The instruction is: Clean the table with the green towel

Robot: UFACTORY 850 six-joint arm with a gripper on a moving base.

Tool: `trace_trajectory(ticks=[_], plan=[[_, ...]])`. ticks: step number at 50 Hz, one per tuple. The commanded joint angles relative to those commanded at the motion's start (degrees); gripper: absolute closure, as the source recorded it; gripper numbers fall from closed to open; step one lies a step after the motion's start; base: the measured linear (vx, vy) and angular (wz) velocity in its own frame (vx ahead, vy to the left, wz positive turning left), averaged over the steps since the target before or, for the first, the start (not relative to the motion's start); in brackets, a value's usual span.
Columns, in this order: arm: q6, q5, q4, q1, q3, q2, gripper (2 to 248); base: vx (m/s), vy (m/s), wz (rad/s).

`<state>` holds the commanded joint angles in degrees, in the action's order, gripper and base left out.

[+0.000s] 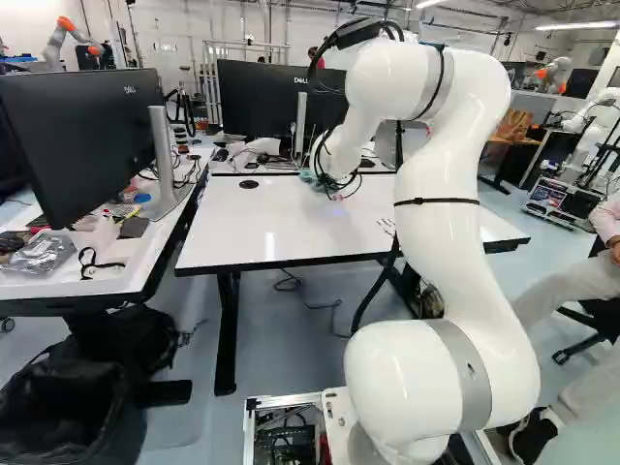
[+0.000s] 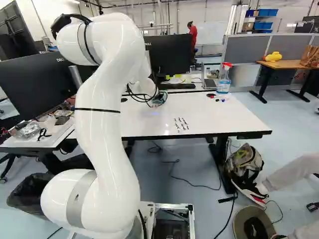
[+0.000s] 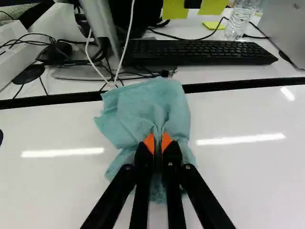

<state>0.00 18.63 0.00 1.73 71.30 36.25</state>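
At the far part of the white table (image 1: 281,228), the gripper (image 1: 334,189) is low over the top, largely hidden behind its own wrist and cables. The green towel (image 2: 159,98) shows as a small teal patch beside it. From the wrist, the gripper (image 3: 158,145) has its orange-padded fingers pinched on a fold of the towel (image 3: 147,107). The cloth bunches up around the fingertips and spreads ahead of them on the tabletop, close to the table's black far edge. Dark handwritten marks (image 2: 181,124) stand on the white surface, nearer the front edge.
Beyond the far edge are a keyboard (image 3: 200,51), cables and a monitor stand. A spray bottle (image 2: 224,79) and small items (image 2: 218,98) stand at the table's far right. Left lies a cluttered desk with a monitor (image 1: 82,136). A backpack (image 2: 245,162) leans by the table leg.
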Motion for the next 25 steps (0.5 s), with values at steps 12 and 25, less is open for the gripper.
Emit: trace_trajectory(ticks=[12, 25], plan=[[0.0, 0.0, 0.0, -1.7, -1.3, -1.0, 213, 0.0, 0.0, 0.0], [0.0, 0.0, 0.0, -3.0, -4.6, -3.4, 213, 0.0, 0.0, 0.0]])
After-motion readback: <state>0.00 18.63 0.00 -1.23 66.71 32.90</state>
